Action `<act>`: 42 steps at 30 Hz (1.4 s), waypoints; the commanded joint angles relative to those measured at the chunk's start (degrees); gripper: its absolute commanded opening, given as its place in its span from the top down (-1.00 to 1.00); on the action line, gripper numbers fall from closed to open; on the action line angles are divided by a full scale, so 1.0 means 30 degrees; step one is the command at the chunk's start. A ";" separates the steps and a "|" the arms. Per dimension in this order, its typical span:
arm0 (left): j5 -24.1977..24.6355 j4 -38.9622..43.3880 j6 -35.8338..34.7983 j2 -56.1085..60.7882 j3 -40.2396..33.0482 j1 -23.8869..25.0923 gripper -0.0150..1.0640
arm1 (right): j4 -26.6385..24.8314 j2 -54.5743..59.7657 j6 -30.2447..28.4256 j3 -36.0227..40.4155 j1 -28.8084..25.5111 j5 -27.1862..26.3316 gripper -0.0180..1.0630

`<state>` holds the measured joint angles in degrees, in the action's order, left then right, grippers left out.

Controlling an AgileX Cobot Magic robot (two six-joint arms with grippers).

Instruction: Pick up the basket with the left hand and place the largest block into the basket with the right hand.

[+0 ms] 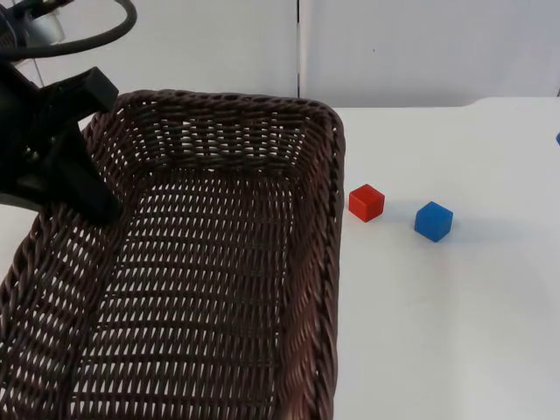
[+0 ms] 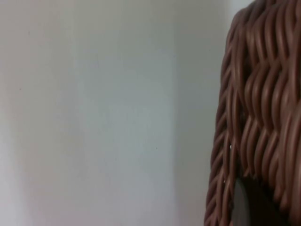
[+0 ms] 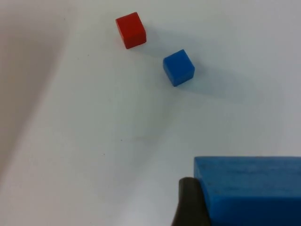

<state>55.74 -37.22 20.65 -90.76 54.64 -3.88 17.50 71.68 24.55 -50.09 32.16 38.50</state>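
A brown wicker basket [image 1: 315, 262] takes up the left half of the top view, raised and tilted. My left gripper [image 1: 87, 197] is shut on the basket's left rim; the left wrist view shows the weave [image 2: 258, 117] close up. In the right wrist view my right gripper [image 3: 247, 212] is shut on a large blue block [image 3: 249, 188], with one black fingertip [image 3: 188, 205] against its side, above the table. A small red cube [image 1: 367, 202] and a small blue cube [image 1: 433, 220] lie on the table just right of the basket, also the red cube [image 3: 131, 30] and the blue cube [image 3: 178, 68].
The white table [image 1: 455, 332] spreads to the right of the basket. The grey partition wall [image 1: 420, 44] closes it off at the back. A sliver of blue [image 1: 557, 137] shows at the right edge of the top view.
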 commanded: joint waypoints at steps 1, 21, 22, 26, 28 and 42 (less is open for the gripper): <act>0.0102 -0.0414 0.0013 0.0287 -0.0004 -0.0007 0.98 | -0.0093 -0.0212 -0.0570 -0.0036 -0.0069 -0.0040 0.97; 0.0102 -0.0414 0.0013 0.0287 -0.0004 -0.0007 0.98 | -0.8068 0.2003 -0.8451 -0.3229 0.0044 0.0568 0.97; 0.0102 -0.0414 0.0013 0.0287 -0.0004 -0.0007 0.98 | -0.8068 0.2003 -0.8451 -0.3229 0.0044 0.0568 0.97; 0.0102 -0.0400 0.0013 0.0287 -0.0004 -0.0007 0.98 | -0.8746 0.4936 -0.9986 -0.6551 0.1615 0.1546 0.97; 0.0102 -0.0400 0.0013 0.0287 -0.0004 -0.0007 0.98 | -0.8746 0.5253 -1.0038 -0.6941 0.1842 0.1546 0.97; 0.0102 -0.0347 0.0013 0.0287 -0.0004 -0.0007 0.98 | -0.8878 1.0585 -1.3716 -1.3175 0.5887 0.2325 0.97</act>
<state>55.64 -37.15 20.65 -90.76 54.64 -3.88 -8.59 103.06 -14.35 -88.86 49.08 45.39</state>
